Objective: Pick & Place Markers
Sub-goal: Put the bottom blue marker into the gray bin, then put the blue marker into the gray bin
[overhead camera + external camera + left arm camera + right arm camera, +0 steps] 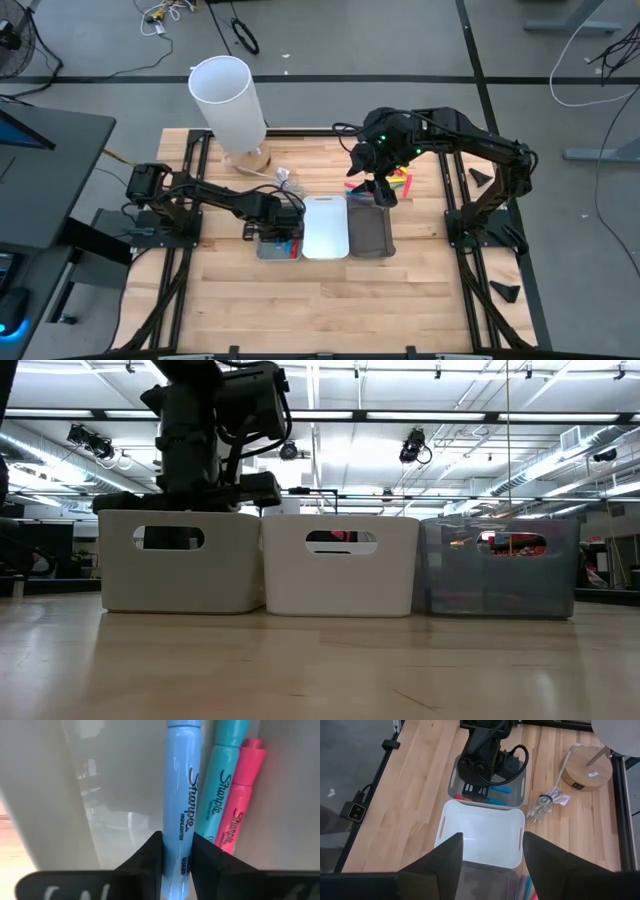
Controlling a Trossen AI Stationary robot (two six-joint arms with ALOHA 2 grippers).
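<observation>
While the left gripper (176, 862) clenches a light-blue plastic highlighter marker (182, 795) inside the pale grey tray (266, 250), a skewed release could wedge it against two markers lying there, one teal (223, 780), one pink (240, 805). Three trays stand abreast; the right gripper (492, 865) hangs open above the edge of the dark end tray.
</observation>
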